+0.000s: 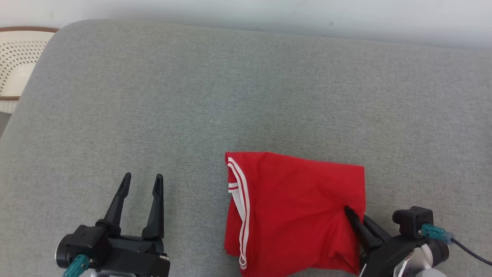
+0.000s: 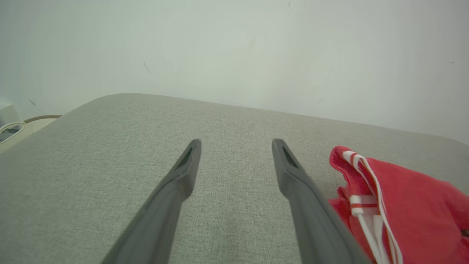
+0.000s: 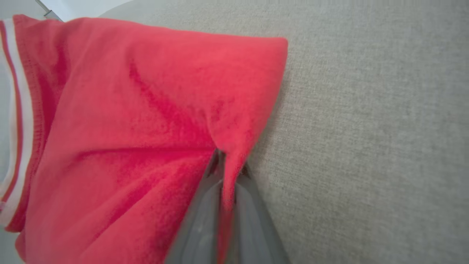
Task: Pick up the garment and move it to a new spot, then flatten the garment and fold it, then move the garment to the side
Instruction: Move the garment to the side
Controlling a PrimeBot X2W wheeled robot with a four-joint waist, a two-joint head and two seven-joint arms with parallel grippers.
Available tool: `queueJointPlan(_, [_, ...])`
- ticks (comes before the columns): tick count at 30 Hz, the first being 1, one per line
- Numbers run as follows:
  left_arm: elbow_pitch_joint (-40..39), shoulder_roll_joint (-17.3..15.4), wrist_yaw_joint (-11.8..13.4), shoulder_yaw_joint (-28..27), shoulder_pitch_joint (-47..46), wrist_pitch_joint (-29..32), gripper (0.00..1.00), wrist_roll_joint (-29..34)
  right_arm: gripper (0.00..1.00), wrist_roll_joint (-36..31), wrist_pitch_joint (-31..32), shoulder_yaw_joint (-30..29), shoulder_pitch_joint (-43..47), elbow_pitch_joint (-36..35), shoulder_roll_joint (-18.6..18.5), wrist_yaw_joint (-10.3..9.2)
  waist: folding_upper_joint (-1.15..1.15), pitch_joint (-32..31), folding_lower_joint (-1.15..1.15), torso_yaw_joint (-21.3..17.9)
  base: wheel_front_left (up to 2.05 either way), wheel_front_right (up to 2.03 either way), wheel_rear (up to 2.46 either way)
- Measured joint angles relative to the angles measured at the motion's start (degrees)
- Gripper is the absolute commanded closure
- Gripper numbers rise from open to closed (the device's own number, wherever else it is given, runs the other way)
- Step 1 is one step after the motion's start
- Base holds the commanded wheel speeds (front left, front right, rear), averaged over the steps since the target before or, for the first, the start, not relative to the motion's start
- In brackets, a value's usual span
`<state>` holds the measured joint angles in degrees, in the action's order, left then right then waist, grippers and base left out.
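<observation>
Grey cushion surface (image 1: 246,96); red garment (image 1: 296,207) lower centre-right, right gripper (image 3: 228,163) clamped on its edge; left gripper (image 1: 142,184) lower left, fingers apart.

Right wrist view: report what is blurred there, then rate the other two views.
Right wrist view: right gripper close and blurred, red garment soft, grey cushion weave sharper. Left wrist view: wall hazy, washed out. Head view: even light, no glare, crisp.
</observation>
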<state>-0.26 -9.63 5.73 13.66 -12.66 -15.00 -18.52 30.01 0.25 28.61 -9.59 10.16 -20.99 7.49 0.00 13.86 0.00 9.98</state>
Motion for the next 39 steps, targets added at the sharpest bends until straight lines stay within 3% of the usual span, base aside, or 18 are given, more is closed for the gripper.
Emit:
queueJointPlan(5, [-0.76,0.32,-0.40,-0.75,-0.05,-0.02,0.00,0.57,1.00,-0.40,-0.44,0.55,-0.55,-5.10,-4.00,0.03,0.00,0.40,0.00,-1.46,0.00,0.00,0.00])
queueJointPlan(15, [-2.79,-0.05,-1.62,-1.77,-0.82,-0.04,0.00,2.07,1.00,-12.46,-0.81,-4.09,1.49,-19.37,-16.36,0.03,0.00,1.87,0.00,-8.12,0.00,0.00,0.00])
queueJointPlan(23, [-3.85,-1.75,-2.20,-1.46,-2.73,0.42,0.00,3.13,1.00,-17.01,-0.77,-9.81,3.54,-23.43,-18.52,0.04,0.00,3.48,0.00,-15.89,0.00,0.00,0.00])
queueJointPlan(30, [-5.33,-2.58,-2.72,-0.19,-5.45,2.46,0.00,3.92,1.00,-14.49,-3.35,-10.07,-4.20,-19.45,-17.06,0.03,0.00,5.94,0.00,-21.70,0.00,0.00,0.00])
queueJointPlan(39, [-7.68,-4.41,-3.70,1.47,-8.77,5.58,0.00,5.16,1.00,-5.33,-11.01,-9.09,-26.21,0.43,-13.03,0.03,0.00,12.91,0.01,-24.48,0.00,0.00,0.00])
